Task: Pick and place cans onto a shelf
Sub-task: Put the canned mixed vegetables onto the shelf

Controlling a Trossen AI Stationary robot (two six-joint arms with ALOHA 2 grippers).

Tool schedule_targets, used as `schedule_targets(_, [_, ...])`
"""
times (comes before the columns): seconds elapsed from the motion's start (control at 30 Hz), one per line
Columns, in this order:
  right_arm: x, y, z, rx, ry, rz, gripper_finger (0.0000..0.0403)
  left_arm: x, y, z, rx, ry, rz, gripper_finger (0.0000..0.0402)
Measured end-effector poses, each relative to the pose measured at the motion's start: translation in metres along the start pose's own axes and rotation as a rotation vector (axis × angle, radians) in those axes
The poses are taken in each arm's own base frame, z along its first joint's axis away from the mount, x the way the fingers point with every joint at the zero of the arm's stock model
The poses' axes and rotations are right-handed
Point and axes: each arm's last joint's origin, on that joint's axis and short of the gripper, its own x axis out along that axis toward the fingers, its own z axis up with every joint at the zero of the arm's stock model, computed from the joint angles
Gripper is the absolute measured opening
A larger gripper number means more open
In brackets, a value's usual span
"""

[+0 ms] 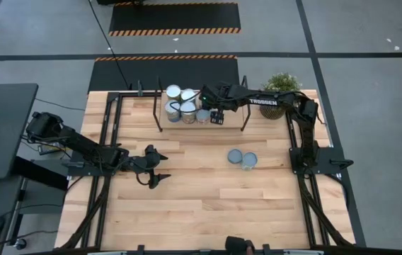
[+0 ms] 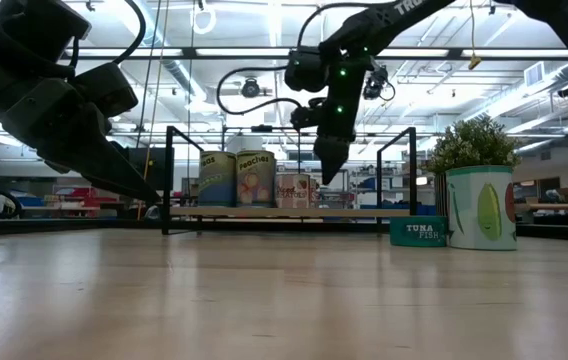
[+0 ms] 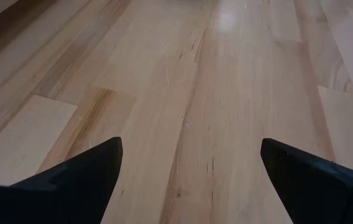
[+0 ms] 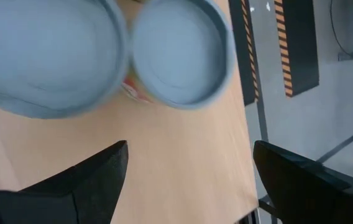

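The right end effector (image 1: 217,117) hangs released over the shelf (image 1: 233,122), beside the cans (image 1: 185,104) already stacked there. Two cans (image 1: 243,158) wait on the counter (image 1: 208,198) below it. They look rigid and slick; grip mid-wall. The left end effector (image 1: 160,172) idles, spread.

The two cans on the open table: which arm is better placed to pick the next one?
Probably the right. Its open tool is empty above the shelf, and the two cans lie on its side, near its base. The left tool, also open, hovers over bare table farther away.
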Motion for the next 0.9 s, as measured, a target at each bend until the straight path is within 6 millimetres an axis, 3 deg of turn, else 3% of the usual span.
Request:
schedule_targets(0.23, [0.001, -0.006, -0.009, 0.05, 0.073, 0.009, 0.0354, 0.0, 0.0, -0.001, 0.002, 0.007, 0.003, 0.0389])
schedule_targets(0.37, [-0.022, 0.006, -0.011, 0.023, 0.077, 0.028, 0.0354, 0.0, 0.0, -0.001, 0.003, 0.007, 0.003, 0.0389])
schedule_targets(0.53, [-0.066, 0.019, -0.011, 0.05, -0.023, 0.043, 0.0354, 0.0, 0.0, -0.001, 0.002, 0.008, 0.003, 0.0389])
schedule_targets(0.73, [-0.106, 0.044, -0.011, 0.138, -0.127, 0.222, 0.0354, 0.0, 0.0, -0.001, -0.024, 0.007, 0.003, 0.0389])
schedule_targets(0.9, [-0.107, 0.085, -0.019, 0.101, -0.107, 0.298, 0.0354, 0.0, 0.0, -0.001, -0.023, 0.008, 0.004, 0.0389])
